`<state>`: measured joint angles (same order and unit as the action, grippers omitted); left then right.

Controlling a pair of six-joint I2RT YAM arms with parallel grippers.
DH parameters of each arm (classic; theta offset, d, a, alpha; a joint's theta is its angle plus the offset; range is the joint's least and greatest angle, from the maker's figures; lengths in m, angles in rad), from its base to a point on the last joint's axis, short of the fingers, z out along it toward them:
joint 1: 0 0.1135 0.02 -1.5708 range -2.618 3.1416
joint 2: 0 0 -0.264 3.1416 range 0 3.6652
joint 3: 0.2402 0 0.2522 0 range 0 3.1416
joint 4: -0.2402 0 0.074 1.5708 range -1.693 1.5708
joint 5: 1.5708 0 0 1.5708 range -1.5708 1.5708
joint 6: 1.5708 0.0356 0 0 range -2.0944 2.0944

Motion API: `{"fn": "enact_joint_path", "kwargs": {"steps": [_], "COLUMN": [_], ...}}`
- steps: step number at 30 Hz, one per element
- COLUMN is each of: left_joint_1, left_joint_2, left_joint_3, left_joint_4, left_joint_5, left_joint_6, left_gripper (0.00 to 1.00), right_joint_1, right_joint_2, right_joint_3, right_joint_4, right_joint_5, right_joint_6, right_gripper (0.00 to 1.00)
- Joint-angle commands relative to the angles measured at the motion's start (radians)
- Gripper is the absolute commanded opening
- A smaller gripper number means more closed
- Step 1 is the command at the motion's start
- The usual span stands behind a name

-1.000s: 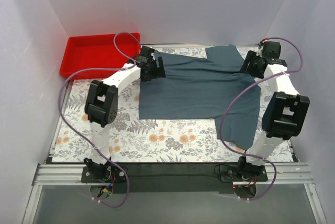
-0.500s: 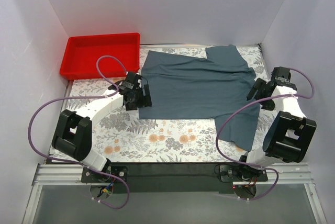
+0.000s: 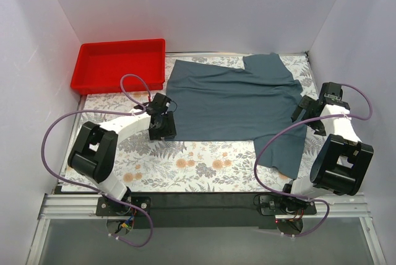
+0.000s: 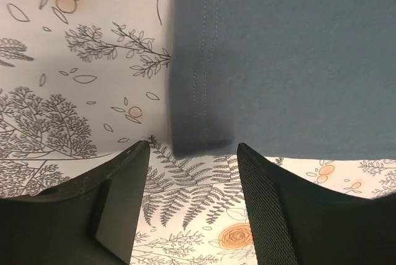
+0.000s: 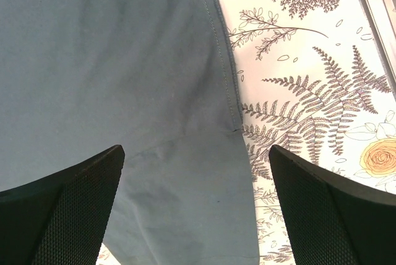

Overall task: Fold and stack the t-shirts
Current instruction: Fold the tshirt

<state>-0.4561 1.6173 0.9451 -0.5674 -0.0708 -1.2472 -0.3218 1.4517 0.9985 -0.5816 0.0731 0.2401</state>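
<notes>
Floral bench (image 3: 204,166) carries the t-shirt (image 3: 229,101) flat, lengthwise left to right. Its near hem corner lies just ahead of the spread left end effector (image 4: 193,150). The right end effector (image 5: 196,153) hovers spread over the sleeve side.

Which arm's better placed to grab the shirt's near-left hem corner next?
Left. The left pincer hangs open right over that corner of the t-shirt; the right pincer is over the opposite side, near the sleeve seam.

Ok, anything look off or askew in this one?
Nothing much. The shirt lies flat and unfolded, slightly skewed on the table; no tears or bunching visible. The left gripper and right gripper are open, gripping nothing.
</notes>
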Motion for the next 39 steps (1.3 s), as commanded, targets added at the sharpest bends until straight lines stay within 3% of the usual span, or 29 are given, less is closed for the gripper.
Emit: {"fn": "enact_joint_path", "kwargs": {"steps": [1, 17, 28, 32, 39], "left_joint_1": [-0.021, -0.079, -0.081, -0.079, -0.081], "left_joint_2": [0.006, 0.055, 0.030, 0.015, -0.007], "left_joint_3": [0.003, -0.060, -0.112, -0.120, -0.118], "left_joint_4": [0.020, 0.003, 0.040, 0.043, 0.041], "left_joint_5": [-0.034, -0.119, -0.100, -0.101, -0.093], "left_joint_6": [-0.006, -0.001, -0.009, -0.006, 0.002], "left_gripper": [0.54, 0.36, 0.00, 0.00, 0.00], "right_joint_1": [-0.006, -0.007, -0.006, -0.006, -0.020], "right_joint_2": [-0.005, 0.002, 0.033, 0.048, 0.093], "right_joint_3": [-0.006, -0.035, -0.084, -0.078, -0.061], "right_joint_4": [0.005, 0.046, 0.109, 0.126, 0.160], "right_joint_5": [0.030, -0.018, -0.033, -0.009, 0.010], "right_joint_6": [0.004, -0.022, -0.054, -0.065, -0.101], "right_gripper": [0.89, 0.83, 0.67, 0.64, 0.50]}}
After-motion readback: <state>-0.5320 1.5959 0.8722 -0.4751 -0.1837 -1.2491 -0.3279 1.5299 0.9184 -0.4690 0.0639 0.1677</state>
